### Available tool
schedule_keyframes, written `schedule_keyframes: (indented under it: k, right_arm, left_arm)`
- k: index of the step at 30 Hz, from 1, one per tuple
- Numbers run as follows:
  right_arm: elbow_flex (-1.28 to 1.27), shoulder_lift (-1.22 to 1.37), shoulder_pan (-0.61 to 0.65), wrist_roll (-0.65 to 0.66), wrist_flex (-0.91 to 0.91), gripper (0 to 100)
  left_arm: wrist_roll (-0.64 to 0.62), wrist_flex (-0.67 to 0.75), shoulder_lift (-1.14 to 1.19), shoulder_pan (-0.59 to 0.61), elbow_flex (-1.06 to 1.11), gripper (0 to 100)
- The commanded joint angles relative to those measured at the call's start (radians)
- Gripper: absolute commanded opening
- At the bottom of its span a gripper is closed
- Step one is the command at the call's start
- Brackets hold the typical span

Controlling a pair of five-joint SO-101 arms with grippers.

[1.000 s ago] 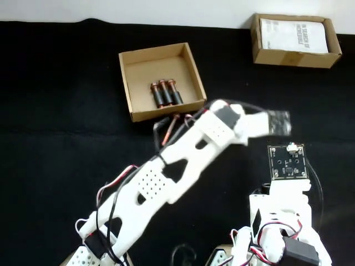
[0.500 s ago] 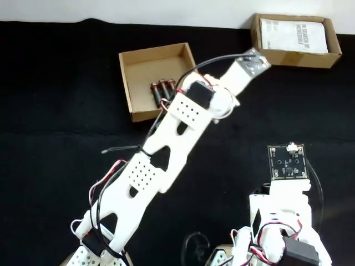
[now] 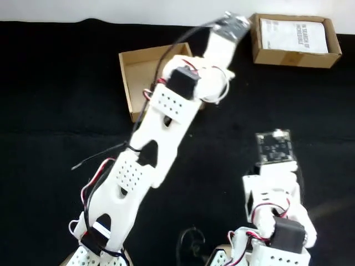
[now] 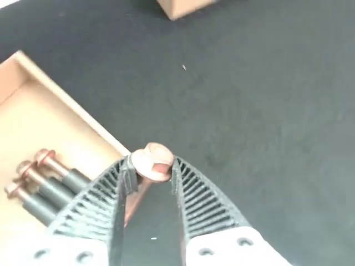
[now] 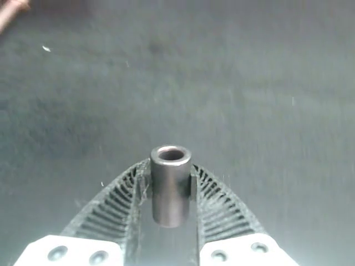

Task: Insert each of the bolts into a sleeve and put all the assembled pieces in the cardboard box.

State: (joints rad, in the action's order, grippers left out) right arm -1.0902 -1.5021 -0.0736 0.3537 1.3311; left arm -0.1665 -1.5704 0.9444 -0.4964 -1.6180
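Left gripper [image 4: 151, 169] clamps a bolt [image 4: 151, 162] just beside the box [image 4: 61, 119] corner. Right gripper [image 5: 169, 166] clamps a sleeve [image 5: 171, 188], seemingly well apart from the box.

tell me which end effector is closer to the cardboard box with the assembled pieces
Left. The left end effector, gripping a bolt, sits just off the rim of the cardboard box. The right end effector, gripping a sleeve, is over bare black cloth, apart from the box.
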Motion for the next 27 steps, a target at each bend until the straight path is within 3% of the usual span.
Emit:
schedule_keyframes:
  k: [1,8,15,18,21,27]
  right_arm:
    - [-0.016,-0.002,0.11,0.006,-0.041,0.8]
    - [-0.122,-0.002,0.222,-0.034,-0.163,0.8]
    - [-0.231,-0.002,0.231,-0.376,-0.51,0.8]
    - [-0.278,-0.002,0.248,-0.482,-0.671,0.8]
    - [-0.312,-0.002,0.298,-0.494,-0.753,0.8]
    - [-0.386,-0.002,0.418,-0.572,-0.903,0.8]
  left_arm:
    - [-0.143,0.015,-0.111,0.019,-0.045,1]
    - [-0.42,0.023,-0.154,0.05,-0.045,1]
    - [-0.609,0.017,-0.208,0.131,-0.045,1]
    - [-0.62,0.017,-0.234,0.186,-0.045,1]
    - [-0.608,0.015,-0.243,0.229,-0.045,1]
    - [-0.354,-0.046,-0.294,0.277,-0.045,1]
